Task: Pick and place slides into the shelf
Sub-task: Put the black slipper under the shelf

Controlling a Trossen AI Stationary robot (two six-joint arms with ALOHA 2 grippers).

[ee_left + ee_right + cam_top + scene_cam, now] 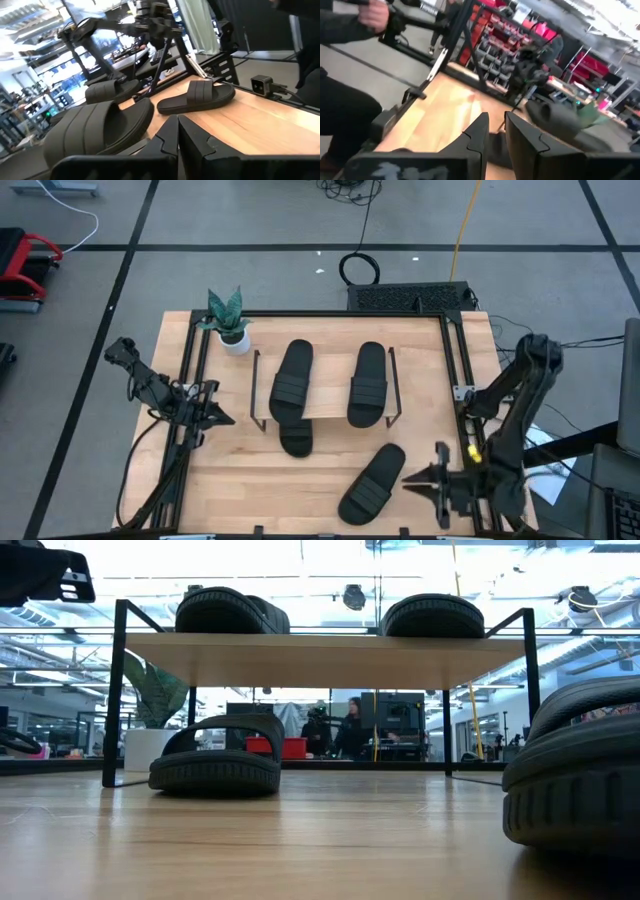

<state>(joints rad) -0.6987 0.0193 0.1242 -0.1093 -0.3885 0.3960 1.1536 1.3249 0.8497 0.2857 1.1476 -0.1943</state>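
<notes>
Two black slides [292, 380] [368, 383] lie side by side on the shelf's light wood top [328, 402]. A third slide [295, 438] rests on the table under the shelf [320, 655], its end poking out toward the near edge. The fourth slide [372, 482] lies slanted on the table near the right front. My right gripper [408, 477] hangs level well above the table, pointing left, with a narrow gap between its fingers [495, 127]. My left gripper [222, 418] waits shut left of the shelf, pointing right [177, 131]. My right gripper's fingertips are still much higher than the fourth slide [398, 470], coming level from the table's right. They do not touch it. The slide lies flat on the table.
A small potted plant [230, 320] stands at the shelf's far left corner. Black frame rails [452, 370] run along the table's sides. People stand in the room beyond the table [350, 725], and a person's hand [372, 12] shows past the table's edge.
</notes>
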